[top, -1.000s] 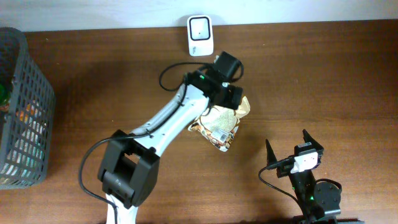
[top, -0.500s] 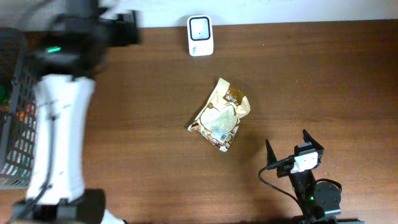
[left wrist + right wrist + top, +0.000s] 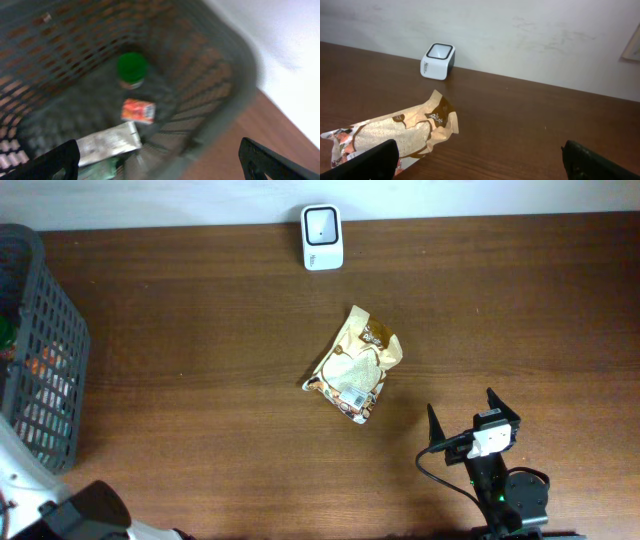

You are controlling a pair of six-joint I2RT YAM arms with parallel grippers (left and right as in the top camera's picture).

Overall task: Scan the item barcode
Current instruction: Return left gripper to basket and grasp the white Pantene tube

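Note:
The item, a tan and brown snack bag (image 3: pixel 355 365), lies flat mid-table with a white barcode label (image 3: pixel 355 395) near its lower end. In the right wrist view the bag (image 3: pixel 395 135) is at lower left. The white scanner (image 3: pixel 322 237) stands at the table's far edge, also seen from the right wrist (image 3: pixel 438 61). My right gripper (image 3: pixel 462 412) rests open near the front edge, right of the bag, nothing between its fingers (image 3: pixel 479 150). My left gripper (image 3: pixel 159 150) hangs open and empty over the grey basket (image 3: pixel 220 75); the overhead shows only part of that arm.
The grey mesh basket (image 3: pixel 45 330) stands at the left edge. Inside it lie a green-capped bottle (image 3: pixel 132 67), a small red box (image 3: pixel 138 110) and a silvery packet (image 3: pixel 107 145). A white wall runs behind the table.
My left arm has swung from above the bag far to the left, over the basket, leaving the bag on the table. The right arm has not moved.

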